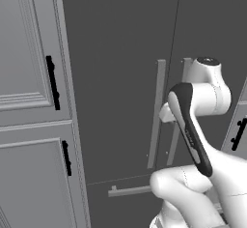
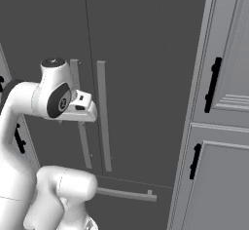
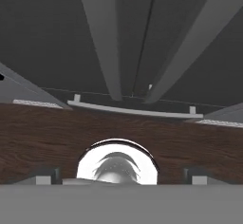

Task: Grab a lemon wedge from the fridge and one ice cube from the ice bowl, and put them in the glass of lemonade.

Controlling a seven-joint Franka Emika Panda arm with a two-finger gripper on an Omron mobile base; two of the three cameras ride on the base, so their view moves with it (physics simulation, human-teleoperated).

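Hand view, fridge (image 3: 57, 38) handles ahead of spread jaws

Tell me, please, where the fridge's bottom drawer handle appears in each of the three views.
Left base view: the drawer handle runs horizontally at lower centre, left of the arm.
Right base view: it lies low, right of the arm's base.
Hand view: it crosses the middle, above the wooden floor.
Shared landmark: the two vertical door handles above it.
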